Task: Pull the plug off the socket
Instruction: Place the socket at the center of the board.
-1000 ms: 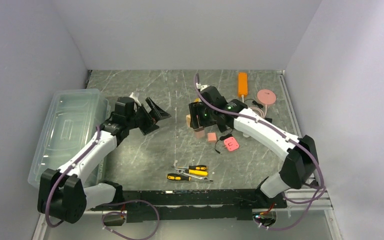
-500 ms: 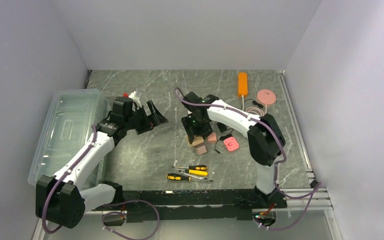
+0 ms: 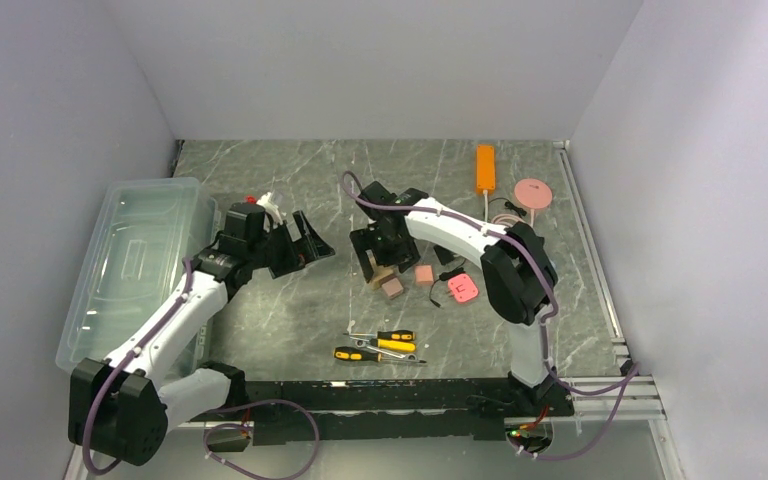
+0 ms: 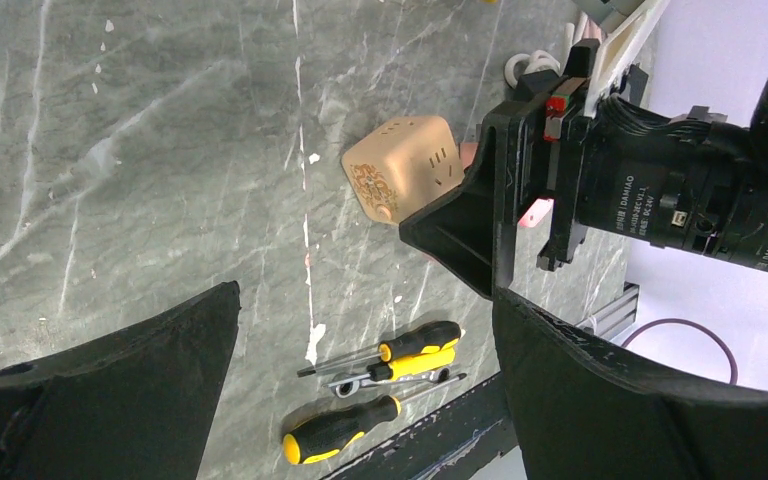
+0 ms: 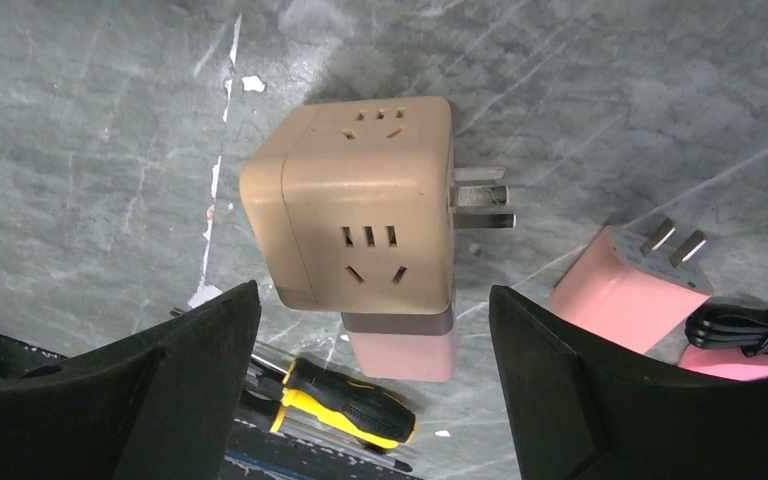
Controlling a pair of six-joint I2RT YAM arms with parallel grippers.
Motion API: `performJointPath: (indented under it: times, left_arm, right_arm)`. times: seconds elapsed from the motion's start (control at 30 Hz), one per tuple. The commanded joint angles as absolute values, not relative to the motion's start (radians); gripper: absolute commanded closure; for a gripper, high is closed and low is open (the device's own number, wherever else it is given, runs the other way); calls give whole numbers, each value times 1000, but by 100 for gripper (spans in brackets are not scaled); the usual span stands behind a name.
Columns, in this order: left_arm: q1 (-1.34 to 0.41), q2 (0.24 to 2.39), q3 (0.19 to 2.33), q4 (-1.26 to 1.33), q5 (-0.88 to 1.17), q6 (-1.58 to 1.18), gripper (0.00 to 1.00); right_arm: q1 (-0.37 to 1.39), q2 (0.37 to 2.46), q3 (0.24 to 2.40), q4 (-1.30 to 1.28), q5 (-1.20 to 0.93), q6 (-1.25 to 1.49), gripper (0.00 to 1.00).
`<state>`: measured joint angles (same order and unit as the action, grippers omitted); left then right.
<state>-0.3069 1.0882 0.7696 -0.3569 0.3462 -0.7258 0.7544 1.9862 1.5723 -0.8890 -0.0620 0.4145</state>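
Screwdrivers (image 3: 380,345) lie nearest on the table (image 3: 290,320). Just past them is the beige cube socket (image 5: 360,200), with the pink plug (image 5: 400,345) seated in its near face. Right gripper (image 5: 372,292) hovers over it, jaws apart. Left gripper (image 4: 365,300) is also apart, off to the side. Suggest bracing the cube, clamping the plug body and pulling straight along the prongs, no twist.

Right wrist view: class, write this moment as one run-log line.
right gripper: open, over cube socket | pink plug: seated in socket, not yet pulled | left gripper: open, holding nothing
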Motion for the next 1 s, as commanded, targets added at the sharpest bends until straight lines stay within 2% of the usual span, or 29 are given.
performJointPath:
  times: [0.0, 0.1, 0.3, 0.53, 0.77, 0.97]
  left_arm:
    - [-305, 1065, 769, -334, 362, -718, 1]
    - [-305, 1067, 762, -311, 358, -711, 1]
    - [-319, 1133, 729, -206, 416, -738, 7]
    - [-460, 1270, 767, -133, 356, -795, 7]
    - [-491, 1378, 790, -49, 346, -836, 7]
    - [-489, 1386, 829, -109, 319, -800, 5]
  right_arm:
    - [758, 1946, 1604, -817, -46, 446, 11]
    - [756, 1856, 1537, -747, -8, 461, 7]
    - [747, 1648, 1290, -581, -3, 450, 7]
    - [749, 1432, 985, -342, 19, 431, 8]
    - [812, 1429, 891, -199, 96, 419, 10]
    - [824, 1505, 886, -134, 132, 387, 15]
